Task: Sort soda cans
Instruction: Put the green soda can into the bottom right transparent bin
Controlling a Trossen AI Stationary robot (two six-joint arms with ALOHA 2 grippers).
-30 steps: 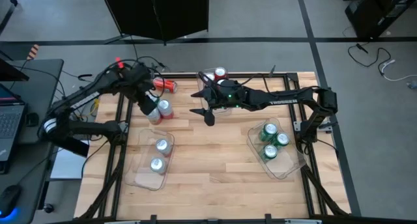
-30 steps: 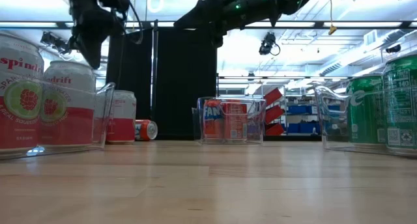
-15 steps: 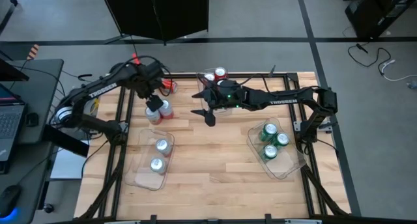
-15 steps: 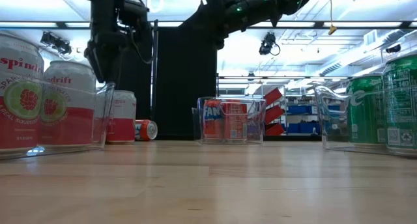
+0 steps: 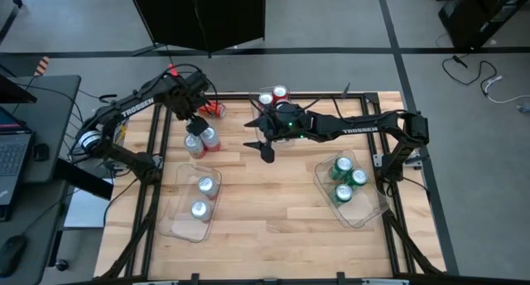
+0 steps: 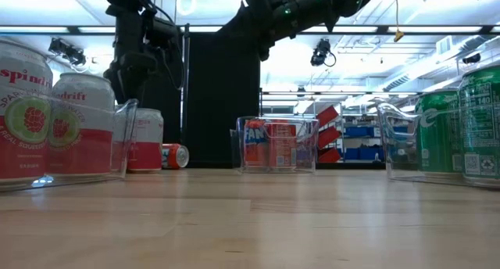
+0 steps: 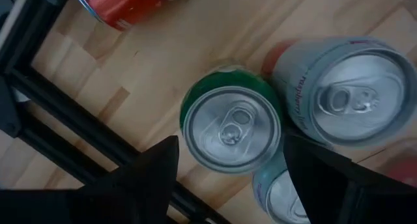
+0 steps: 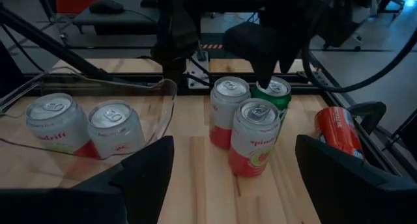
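Left gripper point(image 7: 225, 168) hangs over the green soda can point(image 7: 229, 127), fingers spread wide to either side and clear of it. Two Spindrift cans point(image 7: 342, 97) stand just beside. Right gripper point(image 5: 263, 146) waits over mid-table, fingers wide, holding nothing.

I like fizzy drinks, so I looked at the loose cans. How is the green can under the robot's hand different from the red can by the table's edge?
The green metal can stands upright, silver top showing; the red metal can lies on its side. The green can stands right by two silver-and-red cans; the red can lies alone. The left hand hangs open over the green can; nothing is over the red one. Both rest on the wooden table, outside the bins.
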